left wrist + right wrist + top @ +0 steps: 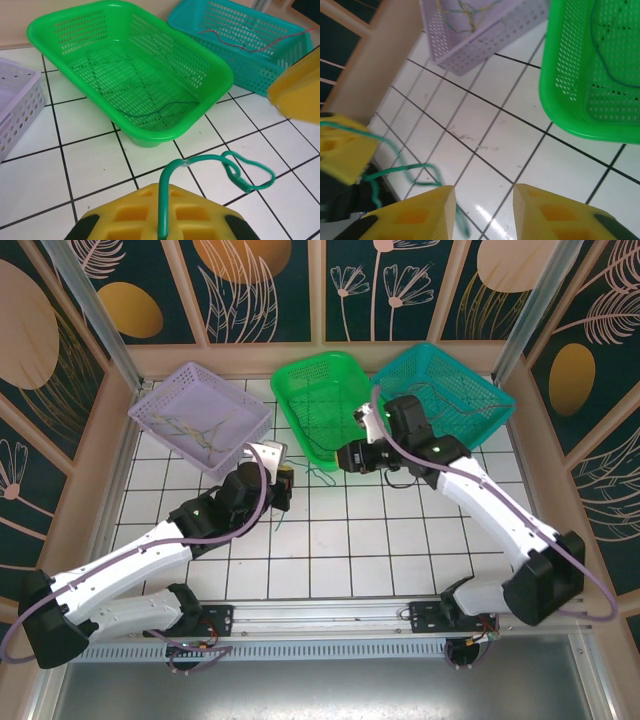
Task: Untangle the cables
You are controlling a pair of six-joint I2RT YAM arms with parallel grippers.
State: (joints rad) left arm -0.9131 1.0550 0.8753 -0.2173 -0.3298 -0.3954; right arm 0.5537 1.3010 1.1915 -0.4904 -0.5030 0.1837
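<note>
Yellow plastic pads (125, 215) of the left gripper (161, 200) are pressed together on a thin green flexible cable (235, 167). The cable rises from between them, bends over and ends in a loose knotted loop above the white tiled tabletop (95, 165). Seen from above, the left gripper (283, 483) sits high over the tiles just in front of a lilac basket, with the right gripper (345, 458) near it. The green cable (318, 472) lies between the two.

The right gripper (482, 210) has its two yellow fingers (420, 217) spread, with bare tile between them and nothing pinched. In its wrist view the green cable (405, 169) runs from the left gripper and passes close beside one of those fingers. Whether it touches cannot be told.

Farther back, three perforated plastic baskets stand in a row. The lilac rectangular basket (158, 390) on the left holds a small tangle of yellow and green cables (205, 430). The bright green basket (310, 365) in the middle has one thin dark cable (150, 114) lying along its floor. The teal basket (472, 372) on the right holds a thin red cable (235, 42).
</note>
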